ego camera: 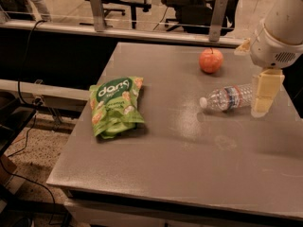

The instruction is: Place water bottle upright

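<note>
We see the water bottle [230, 97] lying sideways on the counter [189, 174], cap pointing left; the gripper [263, 94] hangs above its base, jaws wide open; the green bag [116, 105] reads "dang".

My gripper [264, 94] hangs at the right side of the table [180, 183], above the base end of the lying water bottle [229, 97], so that end is crowded, while the cap end faces open tabletop. The apple [210, 60] sits near behind the bottle, apart from it, narrowing the far side. The green snack bag [115, 106] lies well apart on the left, leaving me a wide lane between and along the near edge.
</note>
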Robot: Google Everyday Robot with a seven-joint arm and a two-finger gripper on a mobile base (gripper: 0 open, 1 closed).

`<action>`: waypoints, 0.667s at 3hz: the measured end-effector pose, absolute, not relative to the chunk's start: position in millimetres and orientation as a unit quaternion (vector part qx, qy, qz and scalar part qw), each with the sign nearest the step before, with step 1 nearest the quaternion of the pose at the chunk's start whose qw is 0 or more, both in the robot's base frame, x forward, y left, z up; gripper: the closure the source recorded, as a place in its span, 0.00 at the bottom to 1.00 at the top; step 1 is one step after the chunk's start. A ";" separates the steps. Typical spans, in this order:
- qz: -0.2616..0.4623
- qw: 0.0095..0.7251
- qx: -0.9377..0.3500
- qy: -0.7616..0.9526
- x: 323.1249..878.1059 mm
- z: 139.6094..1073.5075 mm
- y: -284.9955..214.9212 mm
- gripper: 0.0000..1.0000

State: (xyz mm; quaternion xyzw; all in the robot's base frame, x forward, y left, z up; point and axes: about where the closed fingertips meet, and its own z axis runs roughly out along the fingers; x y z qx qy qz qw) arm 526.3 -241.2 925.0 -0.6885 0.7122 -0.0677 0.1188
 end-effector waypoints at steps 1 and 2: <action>-0.050 0.098 -0.702 0.704 534.7 900.5 -243.3 0.00; -0.039 0.087 -0.708 0.700 537.8 885.6 -243.9 0.00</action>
